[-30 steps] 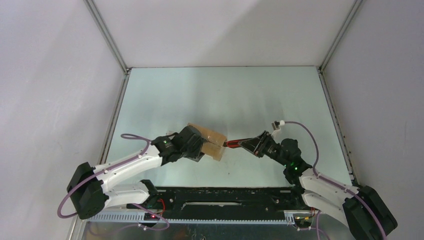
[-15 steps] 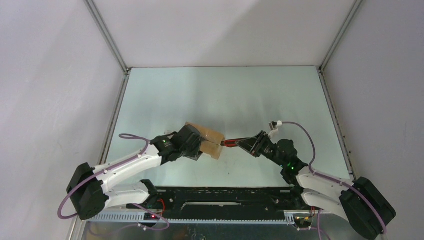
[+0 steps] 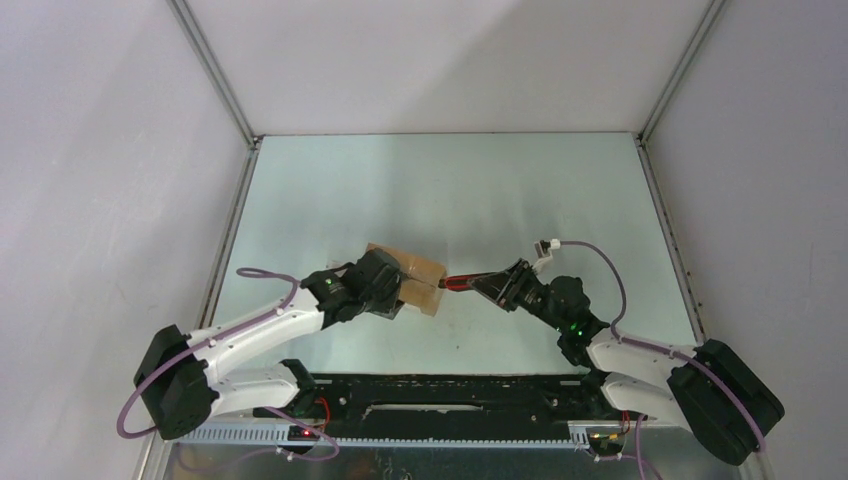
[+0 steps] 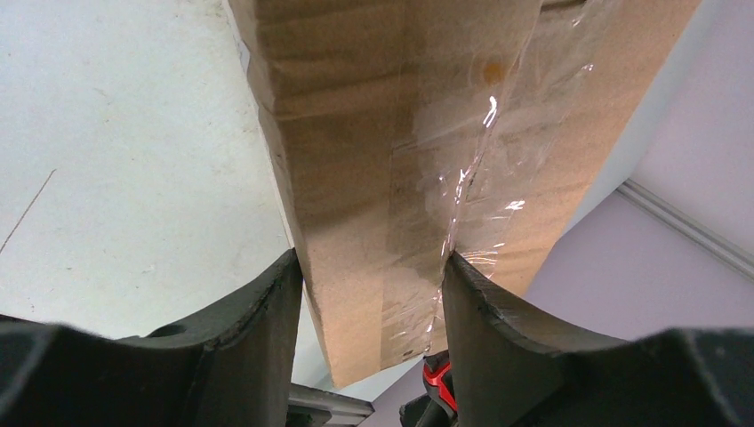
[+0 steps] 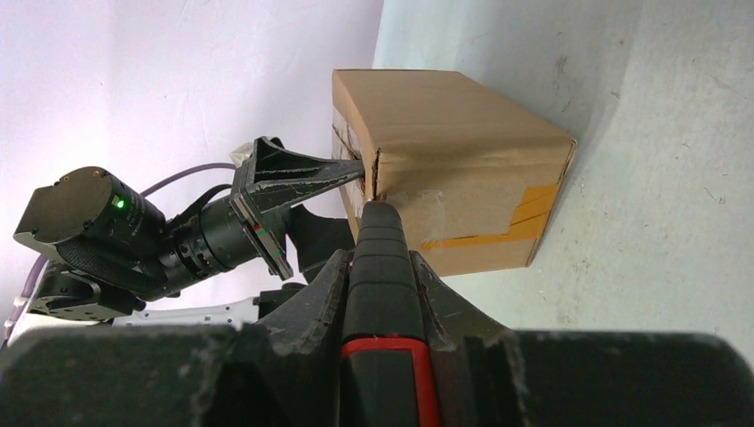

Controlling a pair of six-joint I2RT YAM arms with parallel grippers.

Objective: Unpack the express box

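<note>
The express box [image 3: 418, 278] is a small brown carton sealed with clear tape, on the table a little left of centre. My left gripper [image 3: 393, 291] is shut on its left end; in the left wrist view the box [image 4: 400, 160] fills the gap between the fingers. My right gripper [image 3: 500, 285] is shut on a red-and-black utility knife [image 3: 462, 285]. The knife [image 5: 382, 267] points at the box [image 5: 453, 151] and its tip touches the taped right end at the top seam.
White walls with metal corner rails [image 3: 215, 75] enclose the table on three sides. The black mounting bar [image 3: 440, 395] of the arm bases runs along the near edge.
My right arm has pushed the knife slightly left toward the box end. The box and my left gripper have shifted a little left.
</note>
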